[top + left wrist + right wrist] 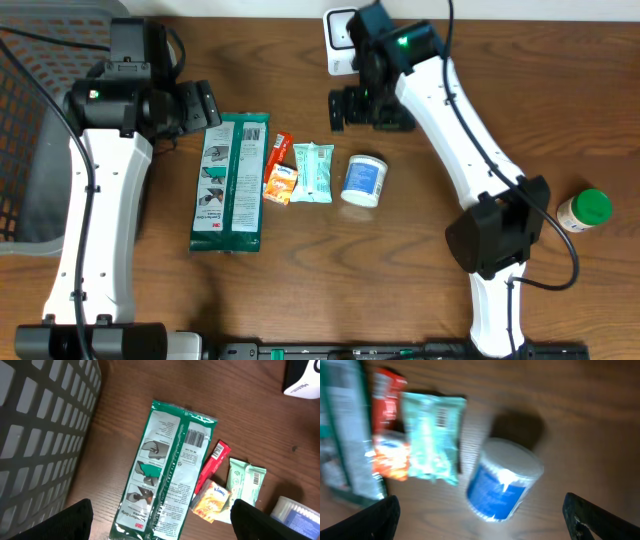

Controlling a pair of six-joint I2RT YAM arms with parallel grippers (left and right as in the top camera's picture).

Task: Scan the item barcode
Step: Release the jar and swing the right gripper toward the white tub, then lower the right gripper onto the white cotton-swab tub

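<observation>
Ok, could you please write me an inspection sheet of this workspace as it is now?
Surface: brown wooden table, no spill seen.
Job's things: green 3M pack and mint pouch lying flat, barcodes up; white tub with blue label; white device at the far edge, maybe the scanner.
Clutter: red packet, orange sachet, green-capped bottle.
Grippers: left gripper and right gripper empty, jaws open.
Cables: black cable looping beside the right arm's base.
Surroundings: grey mesh basket at the left.
</observation>
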